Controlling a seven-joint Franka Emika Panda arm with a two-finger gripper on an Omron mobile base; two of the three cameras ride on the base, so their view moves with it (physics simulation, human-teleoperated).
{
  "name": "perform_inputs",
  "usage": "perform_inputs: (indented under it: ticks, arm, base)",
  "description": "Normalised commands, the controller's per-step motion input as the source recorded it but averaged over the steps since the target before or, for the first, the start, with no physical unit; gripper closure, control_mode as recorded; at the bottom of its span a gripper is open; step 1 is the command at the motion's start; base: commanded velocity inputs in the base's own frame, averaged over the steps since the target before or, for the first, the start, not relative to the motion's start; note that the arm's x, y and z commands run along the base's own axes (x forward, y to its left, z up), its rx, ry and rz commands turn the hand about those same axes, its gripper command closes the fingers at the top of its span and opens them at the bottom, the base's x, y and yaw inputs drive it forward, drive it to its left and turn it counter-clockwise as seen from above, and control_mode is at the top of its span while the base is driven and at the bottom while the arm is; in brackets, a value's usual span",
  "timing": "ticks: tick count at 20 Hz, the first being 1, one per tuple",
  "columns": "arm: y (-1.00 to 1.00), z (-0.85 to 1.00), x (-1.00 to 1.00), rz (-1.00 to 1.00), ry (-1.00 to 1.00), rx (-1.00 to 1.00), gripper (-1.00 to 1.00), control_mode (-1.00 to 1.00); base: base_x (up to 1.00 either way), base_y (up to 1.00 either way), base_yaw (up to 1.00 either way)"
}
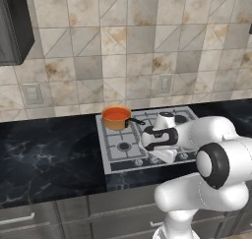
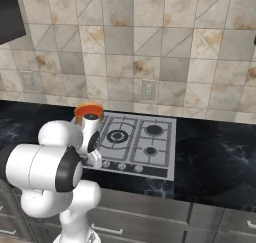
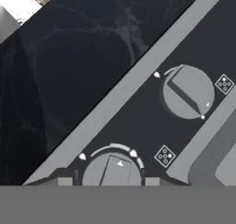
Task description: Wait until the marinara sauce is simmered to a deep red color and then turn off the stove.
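The gripper (image 3: pixel 109 181) is open around a stove (image 1: pixel 118 157) knob (image 3: pixel 112 170) directly between its fingertips — a second knob (image 3: pixel 188 91) sits beyond; the marinara sauce (image 1: pixel 116 114) is orange-red.

- All three pictures are rendered, evenly and fairly brightly lit, with no clear single light source
- The white arm is the brightest surface in both base views; the tiled wall's tan stains read soft and low in resolution
- The black marble counter (image 1: pixel 44 154) stays dark, with pale veins and a faint sheen rather than hard glare
- A round soft shadow lies on the counter left of the stove (image 1: pixel 147 139) in the left base view, and another to its right in the right base view
- The arm (image 2: pixel 55 172) is shaded smoothly, without sharp highlights
- The hand view is close and slightly blurred; the knobs (image 3: pixel 188 91) have soft, pixelated edges
- No edge distortion shows
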Motion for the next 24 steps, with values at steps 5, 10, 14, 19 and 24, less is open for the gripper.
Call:
perform_inputs:
  ticks: [5, 10, 14, 19, 24]
  arm:
    - [0.0, -0.27, 0.0, -0.31, 0.05, 0.0, 1.0, -1.0]
    - [-0.08, -0.36, -0.04, -0.42, 0.02, 0.0, 1.0, -1.0]
    - [-0.21, -0.41, -0.25, -0.49, 0.0, 0.0, 1.0, -1.0]
    - [-0.21, -0.48, -0.28, -0.53, 0.0, 0.0, 1.0, -1.0]
    - [-0.11, -0.51, -0.09, -0.55, 0.0, 0.0, 1.0, -1.0]
  base:
    - [0.0, 0.0, 0.0]
    - [0.0, 0.0, 0.0]
    - [0.0, 0.0, 0.0]
    - [0.0, 0.0, 0.0]
    - [0.0, 0.0, 0.0]
